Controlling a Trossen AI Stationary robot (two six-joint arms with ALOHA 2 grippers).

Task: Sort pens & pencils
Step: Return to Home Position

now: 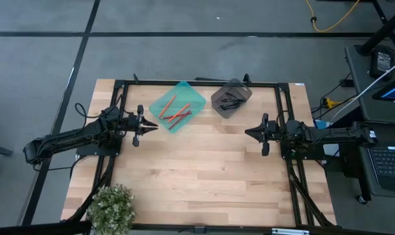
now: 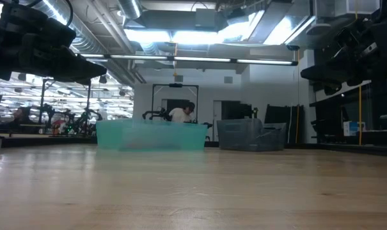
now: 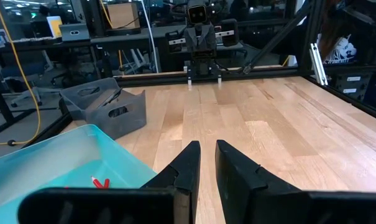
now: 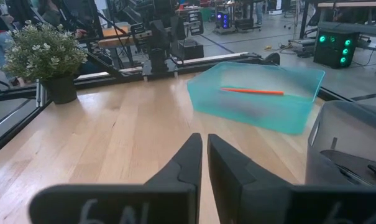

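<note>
Because pencils (image 1: 175, 112) lie in the green bin (image 1: 192, 98) and pens (image 1: 231, 101) in the grey bin (image 1: 237, 83), upper centre, my left tool (image 1: 154, 126) and right tool (image 1: 247, 133) hang mid-frame, nearly closed, empty.

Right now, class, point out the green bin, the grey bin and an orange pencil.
green bin (image 2: 151, 137): low view, its front wall.
grey bin (image 2: 251, 136): low view, its front wall.
orange pencil (image 4: 253, 91): right wrist view, middle of its shaft.
</note>
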